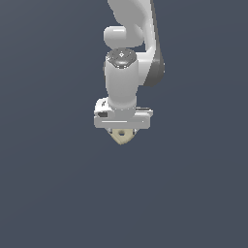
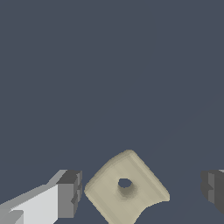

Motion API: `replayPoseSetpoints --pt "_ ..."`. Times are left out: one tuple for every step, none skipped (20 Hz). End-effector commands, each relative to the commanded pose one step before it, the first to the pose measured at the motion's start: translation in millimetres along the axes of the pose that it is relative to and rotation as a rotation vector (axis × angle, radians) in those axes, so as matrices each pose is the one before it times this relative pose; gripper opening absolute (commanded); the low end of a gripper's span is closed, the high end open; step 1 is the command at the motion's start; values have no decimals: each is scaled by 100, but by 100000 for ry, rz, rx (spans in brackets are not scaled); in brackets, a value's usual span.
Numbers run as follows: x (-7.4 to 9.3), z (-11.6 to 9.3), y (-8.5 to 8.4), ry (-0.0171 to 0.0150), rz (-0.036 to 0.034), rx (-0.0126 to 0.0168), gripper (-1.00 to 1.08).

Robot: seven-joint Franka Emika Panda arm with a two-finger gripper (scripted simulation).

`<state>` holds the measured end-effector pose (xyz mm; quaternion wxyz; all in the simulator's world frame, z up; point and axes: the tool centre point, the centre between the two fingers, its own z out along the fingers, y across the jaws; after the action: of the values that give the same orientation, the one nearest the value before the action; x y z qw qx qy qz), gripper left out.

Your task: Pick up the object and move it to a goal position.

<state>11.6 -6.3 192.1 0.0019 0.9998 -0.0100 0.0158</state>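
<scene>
The object is a pale beige block with a curved notch in one side and a small round centre hole. In the wrist view the block [image 2: 127, 188] lies between my two fingertips, turned at an angle, with a gap on each side. My gripper [image 2: 142, 189] is open; one fingertip [image 2: 70, 192] and the other fingertip [image 2: 214, 189] stand clear of the block. In the exterior view only a corner of the block [image 1: 121, 137] shows below my gripper hand [image 1: 123, 117], which hides the rest and the fingers.
The dark grey-blue floor [image 1: 48, 193] fills both views. My white arm [image 1: 127, 58] reaches down from the top of the exterior view.
</scene>
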Motion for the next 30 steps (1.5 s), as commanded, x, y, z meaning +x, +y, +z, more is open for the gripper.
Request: replayPoseSetpoints --pt "0 0 1 0 0 0 68" --pt "15 -2 19 0 0 0 68" --pt "24 -85 39 124 -49 78 68" --pt "50 -104 75 148 -54 92 68" --pt "70 -157 104 229 -78 134 68" --pt "76 -168 106 251 -73 131 68" --pt "58 -137 77 215 -48 94 68" --pt "44 -88 48 146 -18 46 68" --pt "21 -52 17 97 4 11 68" --pt "-11 2 -17 0 0 0 68" --pt "-13 57 3 -118 -16 0 68" --pt "-18 41 21 -122 -70 64 68" --pt "-25 49 44 -169 -112 107 68" --pt "-33 73 62 -248 -166 160 68" --pt "-48 102 79 -336 -218 212 68" --pt "-61 134 95 -428 -273 268 68" --pt "-73 155 111 -497 -318 317 68" --pt "-80 168 124 -540 -351 358 68" --pt "-89 189 138 -604 -398 415 68" --pt "-101 211 154 -673 -447 478 68" --pt "-112 235 169 -741 -499 547 68" --pt "-124 256 184 -805 -550 620 68" --pt "-136 277 200 -865 -602 697 68" --pt "-148 300 214 -927 -658 785 68" --pt "-160 320 228 -980 -712 875 68" --pt "-172 339 242 -1029 -767 971 68" --pt "-185 359 254 -1072 -824 1076 68" --pt "-197 377 266 -1109 -881 1186 68" --pt "-209 394 277 -1137 -939 1302 68" --pt "-221 409 287 -1158 -999 1426 68"
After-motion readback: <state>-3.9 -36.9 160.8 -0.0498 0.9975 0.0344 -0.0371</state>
